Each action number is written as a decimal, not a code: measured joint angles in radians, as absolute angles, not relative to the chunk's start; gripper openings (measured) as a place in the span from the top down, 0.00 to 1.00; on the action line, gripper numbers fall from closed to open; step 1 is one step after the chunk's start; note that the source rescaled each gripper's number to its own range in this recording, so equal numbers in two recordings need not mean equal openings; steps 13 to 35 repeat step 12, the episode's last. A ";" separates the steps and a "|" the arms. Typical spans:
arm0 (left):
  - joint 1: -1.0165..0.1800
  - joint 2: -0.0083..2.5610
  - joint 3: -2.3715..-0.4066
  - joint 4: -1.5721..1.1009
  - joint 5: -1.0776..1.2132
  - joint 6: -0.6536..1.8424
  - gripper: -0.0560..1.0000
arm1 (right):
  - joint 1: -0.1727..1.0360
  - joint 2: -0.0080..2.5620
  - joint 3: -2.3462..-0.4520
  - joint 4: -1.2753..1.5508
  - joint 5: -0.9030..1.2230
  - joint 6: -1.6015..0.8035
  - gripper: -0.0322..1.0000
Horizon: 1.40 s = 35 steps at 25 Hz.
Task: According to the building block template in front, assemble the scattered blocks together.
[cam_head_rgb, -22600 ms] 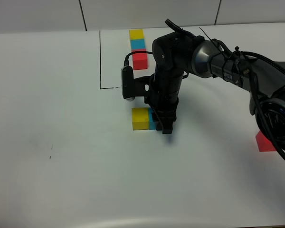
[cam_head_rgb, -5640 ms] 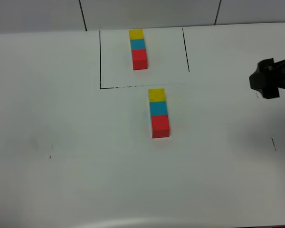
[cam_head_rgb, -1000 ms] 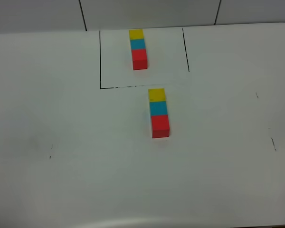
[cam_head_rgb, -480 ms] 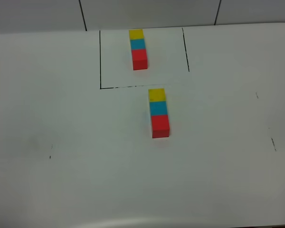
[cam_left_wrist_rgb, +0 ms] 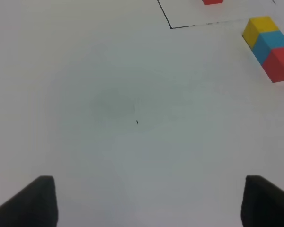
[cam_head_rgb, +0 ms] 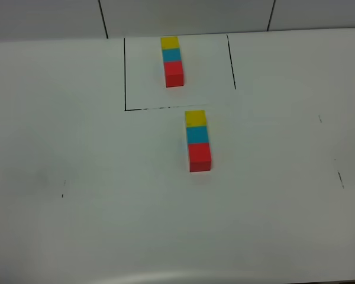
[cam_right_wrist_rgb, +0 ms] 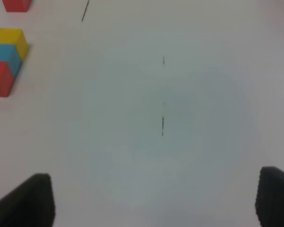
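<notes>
Left gripper (cam_left_wrist_rgb: 144,203) hung over bare table (cam_head_rgb: 77,177), fingers (cam_left_wrist_rgb: 31,201) spread wide, nothing between them. The scattered blocks (cam_head_rgb: 198,141) lay well ahead of those fingers and off to one side, no contact. Count: three loose cubes, yellow, cyan-blue, red, touching in one straight row just outside the black outline (cam_head_rgb: 125,74). The building block template (cam_head_rgb: 173,61), one three-cube row, sat inside that outline. Right gripper (cam_right_wrist_rgb: 154,201) was also wide open and empty, the row well away from its fingers (cam_right_wrist_rgb: 31,198).

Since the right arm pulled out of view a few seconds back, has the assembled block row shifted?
No. The assembled row sits where it did, its yellow end just below the drawn outline corner line.
</notes>
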<state>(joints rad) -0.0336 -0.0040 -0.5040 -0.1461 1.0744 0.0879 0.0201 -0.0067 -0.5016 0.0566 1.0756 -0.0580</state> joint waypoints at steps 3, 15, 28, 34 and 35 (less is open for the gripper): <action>-0.034 -0.004 -0.504 -0.146 1.074 0.088 0.32 | 0.020 -0.007 -0.502 0.057 1.076 -0.058 0.26; -0.034 -0.004 -0.504 -0.146 1.074 0.087 0.32 | 0.020 -0.007 -0.502 0.057 1.076 -0.058 0.26; -0.034 -0.004 -0.504 -0.146 1.074 0.087 0.32 | 0.020 -0.007 -0.502 0.057 1.076 -0.058 0.26; -0.034 -0.004 -0.504 -0.146 1.074 0.087 0.32 | 0.020 -0.007 -0.502 0.057 1.076 -0.058 0.26; -0.034 -0.004 -0.504 -0.146 1.074 0.087 0.32 | 0.020 -0.007 -0.502 0.057 1.076 -0.058 0.26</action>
